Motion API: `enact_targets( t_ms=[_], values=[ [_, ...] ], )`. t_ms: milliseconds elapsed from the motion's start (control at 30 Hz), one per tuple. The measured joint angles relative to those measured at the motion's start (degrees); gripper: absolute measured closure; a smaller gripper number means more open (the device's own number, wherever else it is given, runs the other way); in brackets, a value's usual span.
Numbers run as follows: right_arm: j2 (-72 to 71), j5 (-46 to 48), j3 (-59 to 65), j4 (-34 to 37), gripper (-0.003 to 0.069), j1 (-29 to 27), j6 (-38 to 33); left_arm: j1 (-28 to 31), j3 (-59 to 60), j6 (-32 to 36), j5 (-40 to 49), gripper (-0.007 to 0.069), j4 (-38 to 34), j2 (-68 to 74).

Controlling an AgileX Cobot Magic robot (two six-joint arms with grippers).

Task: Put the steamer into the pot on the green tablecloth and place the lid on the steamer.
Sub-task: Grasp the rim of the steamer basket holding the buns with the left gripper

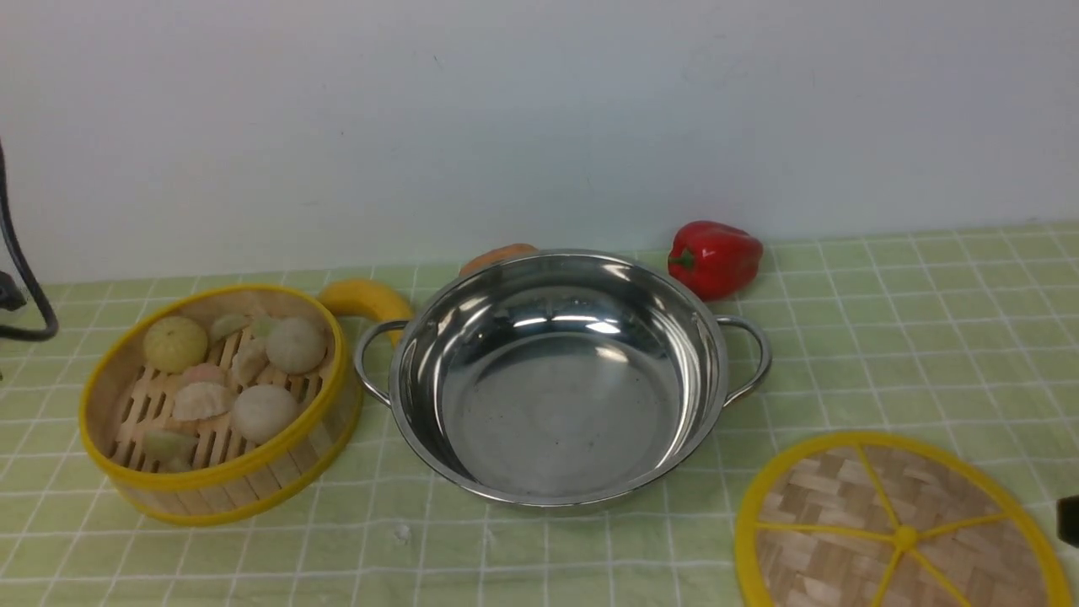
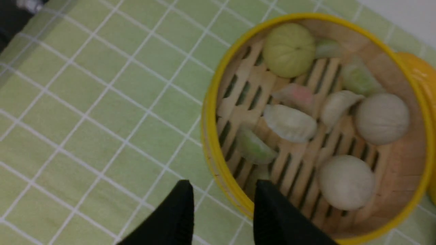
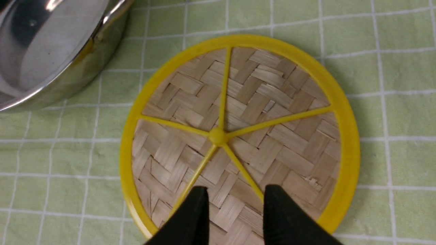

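Note:
The steamer (image 1: 215,400), a yellow-rimmed bamboo basket with pale buns and dumplings, stands on the green tablecloth (image 1: 910,337) at the left. The shiny pot (image 1: 556,375) sits empty in the middle, its left handle close to the steamer. At the front right the woven lid (image 1: 898,527) lies flat on the cloth. In the left wrist view my left gripper (image 2: 223,183) is open, its fingers high above the table, still short of the steamer's rim. In the right wrist view my right gripper (image 3: 236,188) hangs open over the lid (image 3: 238,136), nothing between its fingers.
A red bell pepper (image 1: 715,257) lies behind the pot on the right. A yellow banana (image 1: 364,299) sits between steamer and pot, with an orange object (image 1: 497,255) behind the pot. A black cable (image 1: 17,278) hangs at the far left. A white wall closes the back.

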Motion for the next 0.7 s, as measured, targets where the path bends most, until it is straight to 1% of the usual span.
enact_targets(
  t_ms=[167, 200, 233, 367, 700],
  values=[
    [0.02, 0.25, 0.0, 3.57, 0.0414, 0.0, -3.59, -0.01, -3.22, 6.22, -0.04, 0.0382, -1.87, 12.28],
    [0.02, 0.32, 0.0, 4.0, 0.0414, 0.0, -3.87, -0.01, -3.38, 6.22, -0.04, 0.0382, -1.87, 12.28],
    [0.02, 0.44, 0.0, 4.8, 0.0414, 0.0, -5.06, -0.01, -4.86, 7.7, -0.18, 0.0382, -1.87, 15.83],
    [0.02, 0.61, 0.0, 6.77, 0.0414, 0.0, -6.56, -0.01, -9.17, 10.41, -0.36, 0.0382, -1.87, 22.49],
    [0.02, 0.73, 0.0, 9.91, 0.0414, 0.0, -7.81, -0.01, -16.51, 11.87, -1.68, 0.0383, -0.59, 31.06]
  ],
)
